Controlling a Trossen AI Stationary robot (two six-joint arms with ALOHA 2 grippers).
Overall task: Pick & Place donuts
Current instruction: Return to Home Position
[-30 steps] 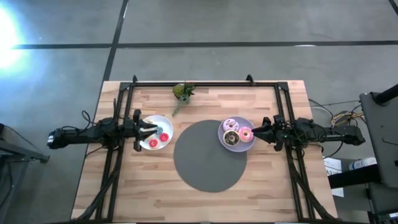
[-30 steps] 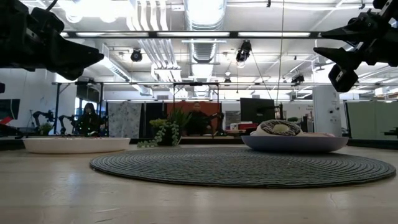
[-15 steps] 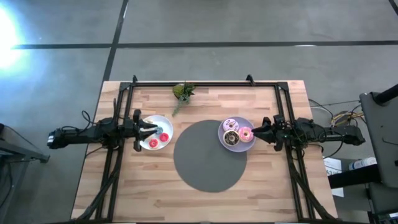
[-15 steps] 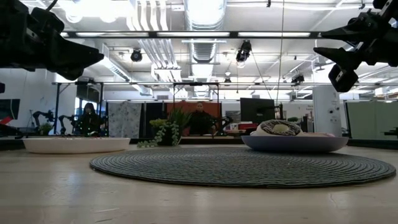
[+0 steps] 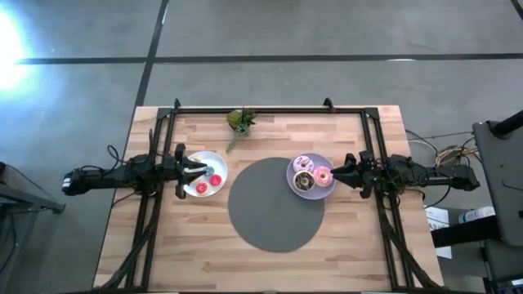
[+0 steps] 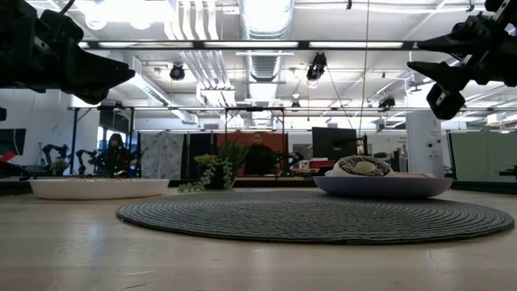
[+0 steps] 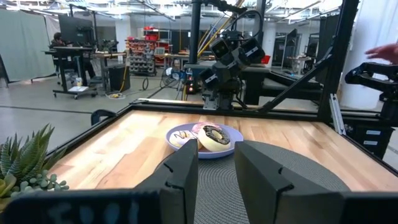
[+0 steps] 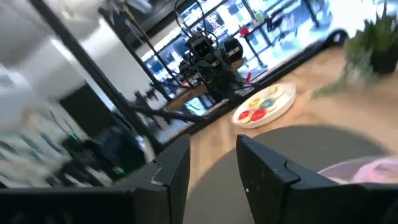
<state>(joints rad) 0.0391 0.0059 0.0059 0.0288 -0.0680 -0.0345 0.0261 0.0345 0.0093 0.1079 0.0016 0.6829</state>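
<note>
Three larger donuts lie on the lavender plate [image 5: 311, 190]: pink [image 5: 323, 175], white-pink sprinkled [image 5: 303, 162] and dark brown [image 5: 304, 180]. Tiny red donuts [image 5: 216, 180] rest on the white plate [image 5: 209, 160]; the right wrist view shows tiny red, yellow and orange donuts [image 8: 260, 107] on it. My left gripper [image 5: 196, 170] hovers open above the white plate, well clear of it in the low view [image 6: 121, 74]. My right gripper [image 5: 337, 174] hangs open above the lavender plate's right edge, also raised [image 6: 436, 77]. Each wrist view shows a gap between its fingers, left gripper [image 7: 216, 168] and right gripper [image 8: 211, 163].
A round grey woven mat [image 5: 275, 204] lies between the two plates. A small green plant [image 5: 240, 121] stands near the far edge. A black frame [image 5: 270, 109] runs along the table's far side and both flanks. A person's hand [image 7: 382, 53] shows beyond the table.
</note>
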